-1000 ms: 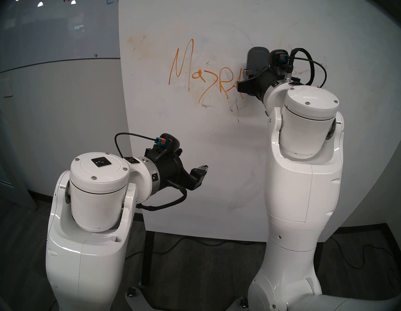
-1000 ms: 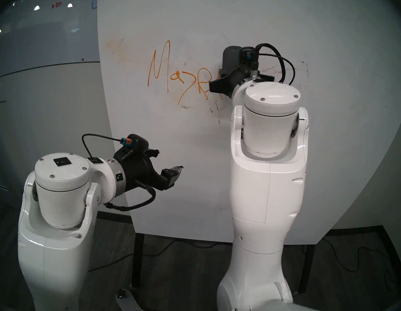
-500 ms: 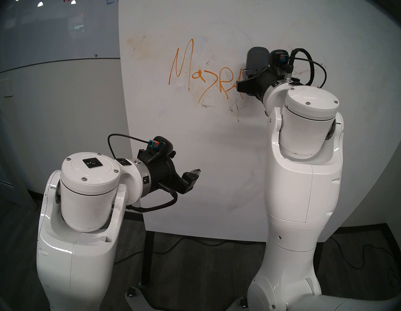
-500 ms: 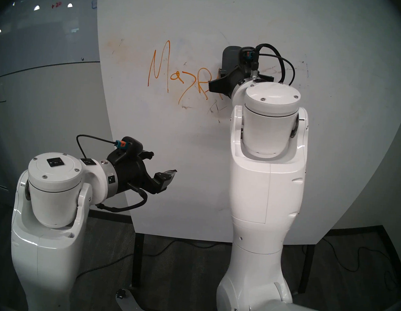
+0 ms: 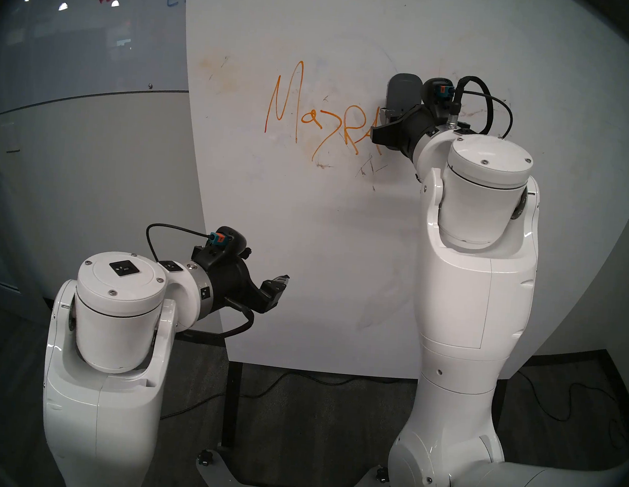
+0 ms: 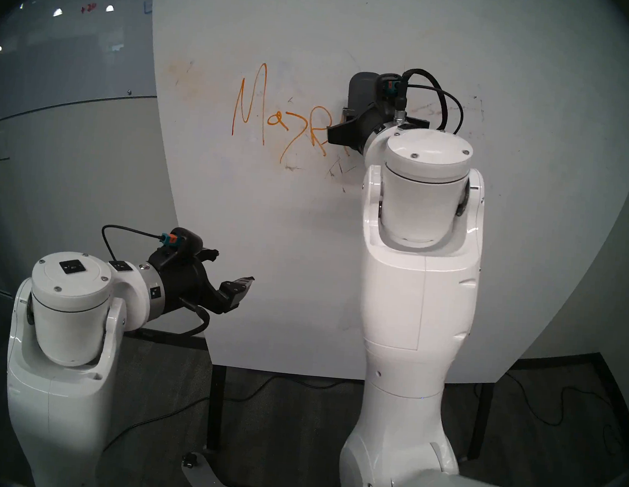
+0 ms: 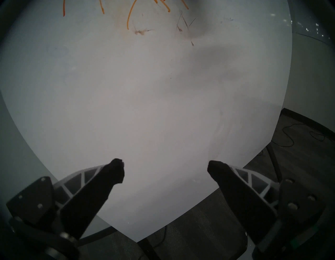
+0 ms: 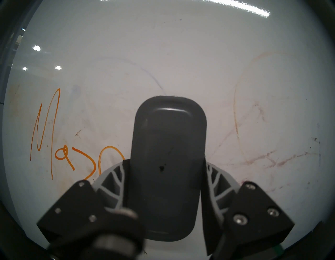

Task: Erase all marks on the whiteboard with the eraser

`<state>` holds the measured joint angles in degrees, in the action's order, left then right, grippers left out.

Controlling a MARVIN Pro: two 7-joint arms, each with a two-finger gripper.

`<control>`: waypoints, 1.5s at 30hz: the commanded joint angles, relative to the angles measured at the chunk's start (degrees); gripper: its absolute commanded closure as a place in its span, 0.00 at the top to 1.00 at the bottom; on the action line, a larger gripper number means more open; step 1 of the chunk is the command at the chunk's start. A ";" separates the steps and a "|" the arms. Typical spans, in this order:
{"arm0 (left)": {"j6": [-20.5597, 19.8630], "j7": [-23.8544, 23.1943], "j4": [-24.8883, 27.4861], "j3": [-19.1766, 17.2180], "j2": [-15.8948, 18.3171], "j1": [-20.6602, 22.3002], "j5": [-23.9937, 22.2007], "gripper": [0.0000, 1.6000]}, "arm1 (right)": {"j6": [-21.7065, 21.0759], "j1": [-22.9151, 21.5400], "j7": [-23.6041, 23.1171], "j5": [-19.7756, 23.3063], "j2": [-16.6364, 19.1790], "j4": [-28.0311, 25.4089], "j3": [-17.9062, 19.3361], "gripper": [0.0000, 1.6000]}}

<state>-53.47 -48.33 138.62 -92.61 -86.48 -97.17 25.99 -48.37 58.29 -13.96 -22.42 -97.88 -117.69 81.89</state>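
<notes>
We face the whiteboard, a glossy white panel on black legs over dark floor, with a glass board at left. Our right gripper clamps the eraser just right of the orange marks. Our left gripper hangs apart, empty, low before the board.

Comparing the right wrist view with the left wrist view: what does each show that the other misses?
Only the right wrist view shows the eraser clamped in the right gripper, the first orange letters whole and faint reddish smears to the right. Only the left wrist view shows the open, empty left gripper, the dark scratches, the board's lower edge and the floor. Both show the whiteboard and orange strokes.
</notes>
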 commanded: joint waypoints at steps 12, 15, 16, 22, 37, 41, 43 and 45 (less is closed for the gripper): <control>3.76 -2.99 1.38 -9.69 1.42 -3.36 -3.12 1.00 | 0.46 -0.75 -0.03 0.48 0.24 -0.85 0.31 0.00; 5.10 -3.82 1.38 -12.26 1.83 -3.83 -3.93 1.00 | 0.44 -0.68 0.02 0.63 0.28 -0.88 0.40 0.00; 5.44 -4.04 1.38 -12.96 1.82 -3.77 -4.24 1.00 | 0.43 -0.65 0.03 0.67 0.28 -0.90 0.44 0.00; 7.20 -4.65 1.38 -16.25 1.18 -3.98 -5.81 1.00 | 0.37 -0.38 0.05 0.87 0.34 -1.10 0.63 0.00; 16.97 -8.08 1.38 -25.17 -1.92 -5.43 -13.85 1.00 | 0.44 0.07 0.05 1.57 0.48 -1.24 0.80 0.00; 20.24 -9.77 1.38 -27.49 -3.22 -5.92 -17.43 1.00 | 0.45 0.13 0.08 1.74 0.53 -1.29 0.82 0.00; 22.37 -11.07 1.38 -29.04 -4.00 -6.27 -19.95 1.00 | 0.45 0.19 0.11 1.85 0.56 -1.33 0.83 0.00; 24.29 -11.99 1.38 -30.32 -4.56 -6.71 -21.79 1.00 | 0.44 0.23 0.12 1.93 0.58 -1.37 0.84 0.00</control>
<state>-34.54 -57.77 138.70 -119.46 -88.62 -103.14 9.99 -48.40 59.07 -13.67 -20.60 -97.46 -117.81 82.73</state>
